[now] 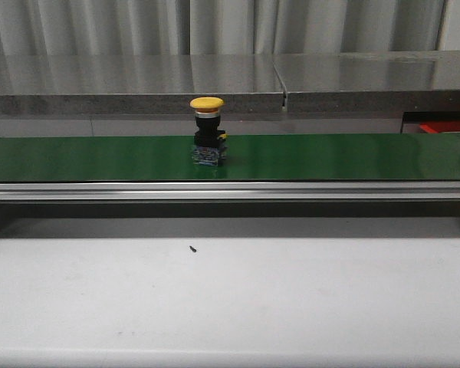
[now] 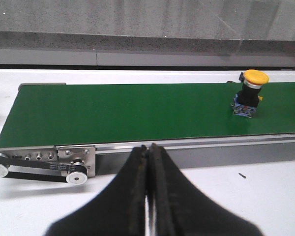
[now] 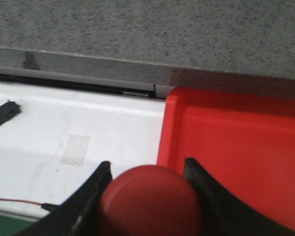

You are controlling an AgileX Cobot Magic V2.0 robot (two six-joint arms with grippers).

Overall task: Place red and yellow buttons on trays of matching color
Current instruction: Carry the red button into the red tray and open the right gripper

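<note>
A yellow button (image 1: 207, 103) on a black and blue body stands upright on the green belt (image 1: 330, 157), a little left of its middle. It also shows in the left wrist view (image 2: 254, 77), at the belt's (image 2: 113, 113) far side. My left gripper (image 2: 148, 147) is shut and empty, high over the white table in front of the belt. My right gripper (image 3: 147, 164) is shut on a red button (image 3: 150, 201), held just beside the rim of the red tray (image 3: 236, 147). A thin strip of that tray (image 1: 445, 126) shows behind the belt's right end. No yellow tray is in view.
The belt's drive pulleys and bracket (image 2: 44, 164) are at its left end. A grey stone counter (image 1: 138, 77) runs behind the belt. A black connector with a red wire (image 3: 5, 112) and a patch of tape (image 3: 74, 149) lie on the white table beside the tray.
</note>
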